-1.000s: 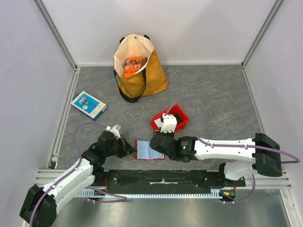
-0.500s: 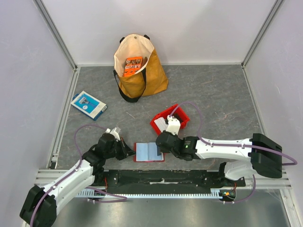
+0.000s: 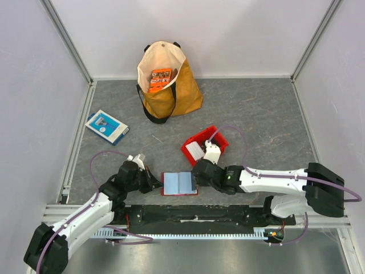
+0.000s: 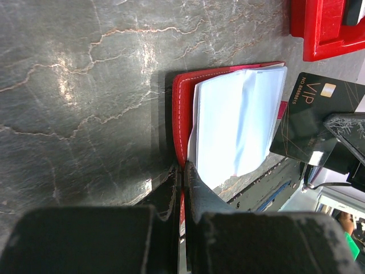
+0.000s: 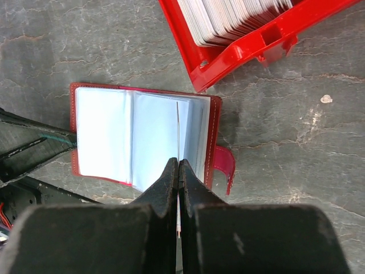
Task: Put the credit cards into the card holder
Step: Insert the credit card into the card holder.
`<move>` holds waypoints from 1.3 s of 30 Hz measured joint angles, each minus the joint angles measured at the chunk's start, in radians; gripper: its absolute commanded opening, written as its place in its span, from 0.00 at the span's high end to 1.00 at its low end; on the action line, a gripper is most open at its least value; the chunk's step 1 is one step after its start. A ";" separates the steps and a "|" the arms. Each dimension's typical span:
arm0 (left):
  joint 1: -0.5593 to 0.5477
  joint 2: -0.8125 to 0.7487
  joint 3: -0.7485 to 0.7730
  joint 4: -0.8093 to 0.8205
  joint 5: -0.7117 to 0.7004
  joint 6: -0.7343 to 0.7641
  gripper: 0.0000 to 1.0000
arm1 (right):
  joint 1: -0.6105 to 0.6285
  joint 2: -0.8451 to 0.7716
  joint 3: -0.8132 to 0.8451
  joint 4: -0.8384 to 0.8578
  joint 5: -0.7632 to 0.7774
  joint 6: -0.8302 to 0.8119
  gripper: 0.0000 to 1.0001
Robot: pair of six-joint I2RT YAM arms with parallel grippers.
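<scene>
The left tool (image 4: 182,171), fingers pressed together, pinches the red cover edge of the open card holder (image 4: 181,108), which lies on the grey marbled surface (image 4: 85,85) with its pale plastic sleeves showing. At its opposite edge the right tool (image 4: 341,137) grips a tilted dark VIP card (image 4: 308,108). A red bin (image 4: 319,34) sits nearby.

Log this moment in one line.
left gripper: shut on wallet edge | right gripper: shut on card | card: edge-on over open wallet

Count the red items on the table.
2: the card holder lying open, its edge gripped by the left pincer; the bin just behind it. The bag may hide others.
</scene>
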 measured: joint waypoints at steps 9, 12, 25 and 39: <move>0.000 0.000 0.000 -0.001 0.000 0.000 0.98 | -0.021 -0.013 -0.020 0.003 -0.029 -0.001 1.00; 0.000 0.000 0.000 -0.001 0.000 0.000 0.98 | -0.026 -0.013 -0.020 0.004 -0.039 -0.002 1.00; 0.000 0.001 0.001 -0.003 0.000 0.000 0.98 | -0.052 0.011 -0.037 0.014 -0.089 -0.004 1.00; 0.000 0.013 0.002 0.000 0.000 0.000 0.98 | -0.053 0.106 0.015 0.139 -0.171 -0.024 1.00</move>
